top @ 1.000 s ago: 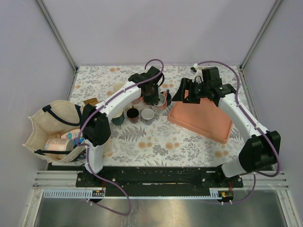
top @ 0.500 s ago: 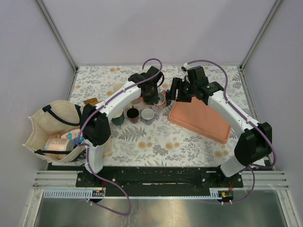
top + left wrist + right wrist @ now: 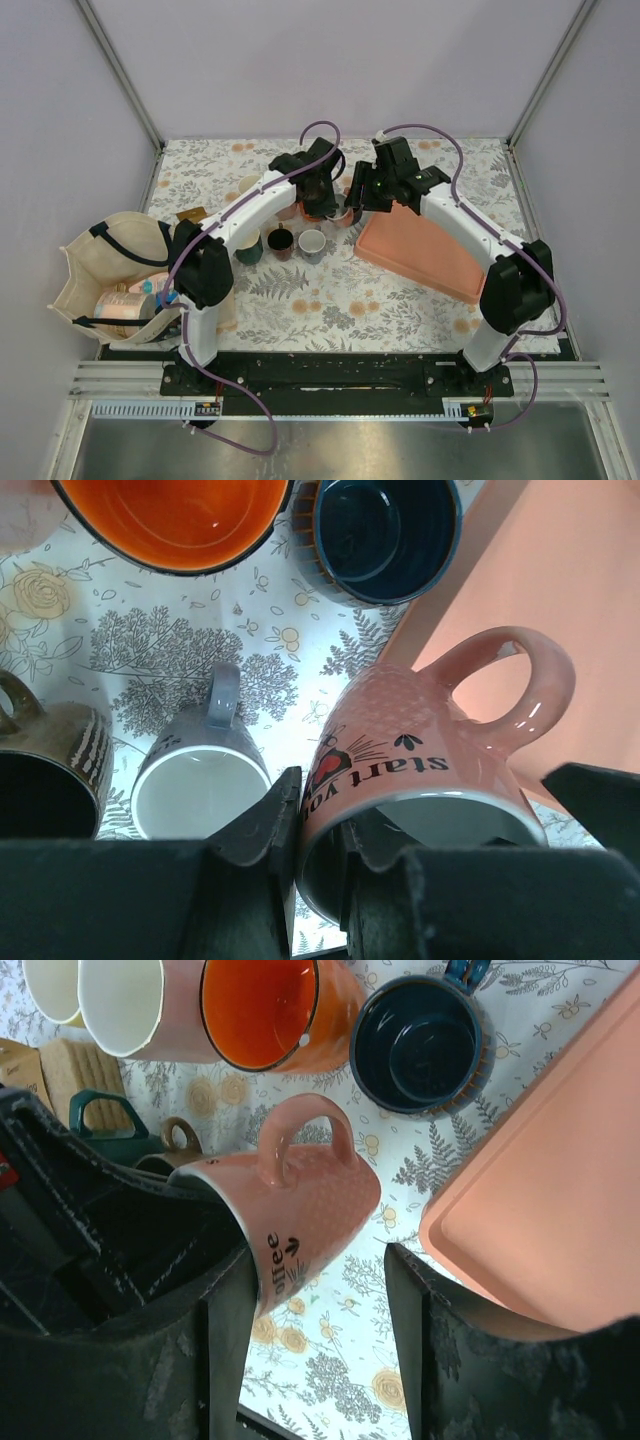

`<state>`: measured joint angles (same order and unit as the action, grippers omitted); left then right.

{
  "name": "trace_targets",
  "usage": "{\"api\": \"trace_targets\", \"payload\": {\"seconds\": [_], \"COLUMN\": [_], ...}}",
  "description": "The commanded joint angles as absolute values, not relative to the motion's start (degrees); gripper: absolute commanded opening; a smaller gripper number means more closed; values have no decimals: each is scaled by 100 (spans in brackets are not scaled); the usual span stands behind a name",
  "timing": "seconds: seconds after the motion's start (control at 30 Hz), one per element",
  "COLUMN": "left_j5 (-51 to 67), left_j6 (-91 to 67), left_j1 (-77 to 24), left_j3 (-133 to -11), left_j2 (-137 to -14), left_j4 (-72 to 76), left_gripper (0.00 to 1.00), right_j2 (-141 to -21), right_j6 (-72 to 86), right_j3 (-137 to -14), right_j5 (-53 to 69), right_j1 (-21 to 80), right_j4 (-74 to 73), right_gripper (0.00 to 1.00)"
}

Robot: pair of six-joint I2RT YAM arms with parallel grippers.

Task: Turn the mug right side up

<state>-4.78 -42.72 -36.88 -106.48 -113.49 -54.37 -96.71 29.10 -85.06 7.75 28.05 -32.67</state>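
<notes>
While the left claw (image 3: 318, 810) pinches the rim of the pink china mug (image 3: 400, 750) with black letters, one finger sits inside the mouth and one sits outside, so this claw is closed tight on it; the pink china mug lies tipped on its side over the flowery table cloth (image 3: 170, 650), its mouth toward the left claw and its loop handle at 1 o'clock in the left wrist view; the right claw (image 3: 320, 1260) stands open, with one finger on each side of the mug's wall at its rim; the finger at 3 o'clock is not touching, and I cannot tell about the other one; a small grey mug with a white inside (image 3: 200, 770) stands just beside the pink one at 9 o'clock, mouth up; a round dark blue cup (image 3: 385, 530) is at 12 o'clock; a cup that is bright orange inside (image 3: 180, 520) is at 11 o'clock; a brown mug (image 3: 50, 770) is farther out at 9 o'clock; a flat salmon-pink tray (image 3: 540, 570) lies at 2 o'clock; seen from the top, both claws meet near the far middle of the table.
</notes>
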Motion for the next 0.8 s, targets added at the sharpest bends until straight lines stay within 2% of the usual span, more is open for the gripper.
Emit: {"api": "trace_targets", "payload": {"seconds": [0.0, 0.17, 0.27, 0.33, 0.37, 0.4, 0.43, 0.5, 0.67, 0.77], "left_j5": [-26, 492, 659, 650, 659, 677, 703, 799, 1178, 819], "left_j6": [-4254, -4219, -4245, -4254, -4263, -4280, -4280, -4254, -3973, -3867], "left_j1": [-3604, -3533, -3463, -3445, -3428, -3419, -3419, -3410, -3410, -3375], "left_j3": [-11170, -11487, -11531, -11522, -11470, -11461, -11444, -11408, -11452, -11452], "left_j2": [-11197, -11276, -11250, -11224, -11224, -11224, -11224, -11215, -11145, -10952], "left_j4": [-4957, -4816, -4764, -4772, -4772, -4764, -4764, -4685, -4395, -4464], "left_gripper": [0, 0, 0, 2, 14, 25, 39, 55, 75, 79], "right_j2": [-9957, -10098, -10107, -10090, -10081, -10072, -10072, -10090, -10116, -10038], "right_j6": [2909, 2883, 2795, 2769, 2786, 2795, 2786, 2777, 2646, 2497], "right_j3": [-8903, -9017, -8965, -8921, -8921, -8912, -8930, -8973, -9175, -9211], "right_j5": [246, 27, -132, -132, -149, -184, -211, -263, -509, -519], "right_j1": [2935, 3067, 3085, 3076, 3085, 3094, 3094, 3094, 3085, 3085], "right_j4": [-3226, -3313, -3357, -3366, -3358, -3357, -3357, -3349, -3349, -3340], "right_gripper": [61, 54, 35, 16, 5, 0, 0, 0, 0, 0]}}
